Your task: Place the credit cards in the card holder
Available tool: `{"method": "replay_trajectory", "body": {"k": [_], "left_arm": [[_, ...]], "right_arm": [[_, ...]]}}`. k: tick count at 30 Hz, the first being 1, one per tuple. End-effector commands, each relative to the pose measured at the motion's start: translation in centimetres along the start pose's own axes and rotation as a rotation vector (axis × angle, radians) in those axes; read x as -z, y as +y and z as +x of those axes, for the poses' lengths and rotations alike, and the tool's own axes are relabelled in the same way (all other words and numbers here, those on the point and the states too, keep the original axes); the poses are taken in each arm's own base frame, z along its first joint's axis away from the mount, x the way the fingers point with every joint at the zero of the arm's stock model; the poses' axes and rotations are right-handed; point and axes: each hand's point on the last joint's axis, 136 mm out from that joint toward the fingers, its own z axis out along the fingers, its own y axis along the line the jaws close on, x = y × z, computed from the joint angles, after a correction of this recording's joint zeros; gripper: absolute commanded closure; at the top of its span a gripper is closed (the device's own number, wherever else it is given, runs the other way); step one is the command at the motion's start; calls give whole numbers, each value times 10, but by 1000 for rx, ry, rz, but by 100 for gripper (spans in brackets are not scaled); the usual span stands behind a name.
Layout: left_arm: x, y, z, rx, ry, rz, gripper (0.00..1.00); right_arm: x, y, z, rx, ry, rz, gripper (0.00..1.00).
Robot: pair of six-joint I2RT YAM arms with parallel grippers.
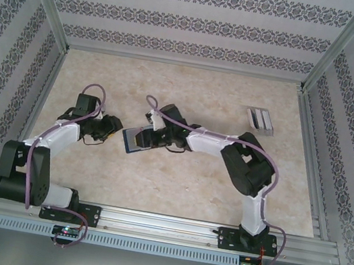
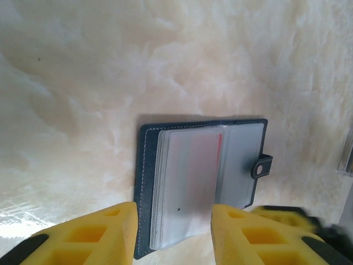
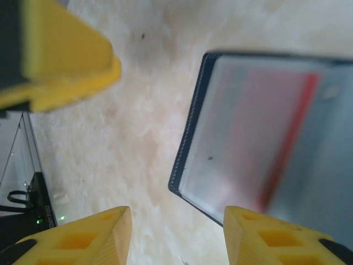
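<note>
Card holder (image 1: 137, 140) lies open on the desk (image 1: 174, 187), mid-desk, btw the two grippers. Navy cover is down, clear sleeves up, snap tab (image 2: 262, 165) out to one side. A red card (image 2: 193, 168) sits inside the top sleeve. It looks seated nearly full depth, tho the frosted plastic blurs it.

Left gripper (image 2: 172, 212) hovers low over the holder's near end, jaws part open, holding nothing. One finger is by the stitched cover edge, the other over the sleeves. Right gripper (image 3: 175, 221) is also part open & empty, jaws straddling the holder's side edge. Clear slotted case (image 1: 260, 120) sits well apart at far right, part of the job.

Judgement: step in hand is prob. checking the red card's seat, or readying the holder for the next card. To do it well:
- One gripper should pin the cover flat w/o pressing on the sleeve mouth, else the mouth shuts.
- The other should feed any card edge-on, parallel to the sleeve, w/ a slow push till flush.
- Soft sleeves will likely buckle if a card goes in skewed.
- Holder may slide on the smooth desk, so keep it braced.
</note>
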Motion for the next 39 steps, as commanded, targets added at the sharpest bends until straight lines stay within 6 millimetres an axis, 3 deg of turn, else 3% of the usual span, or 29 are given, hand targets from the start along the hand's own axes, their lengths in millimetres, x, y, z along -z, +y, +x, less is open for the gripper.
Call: {"method": "replay_trajectory", "body": {"k": [1,5,9,14,18,20,28,33,39], "left_arm": [[-3,-9,5,-64,44,33,59],[-15,-10,11,-147,103,-13,60],[-27,-7,9,-171,115,-68,61],[-43,7,2,-218,116,-227,62],[-60,12,7,-260,149,-305,63],[-68,10,11,-301,173,-327,62],[-99,-29,37,-525,260,-254,63],[-113,-54,51,-609,288,-154,64],[-116,-88,88,-689,331,8,68]], "right_arm": [[49,-8,-31,71,-121,112,51],[104,-48,-44,59,-232,319,49],[179,-101,-48,-14,-310,622,42],[258,-140,-50,-65,-364,795,36],[327,-180,-37,-178,-381,999,33],[351,-199,-29,-224,-376,1075,30],[383,-269,0,-416,-223,1127,32],[385,-288,-7,-374,-158,1130,36],[377,-299,-19,-329,-111,1098,37]]}}
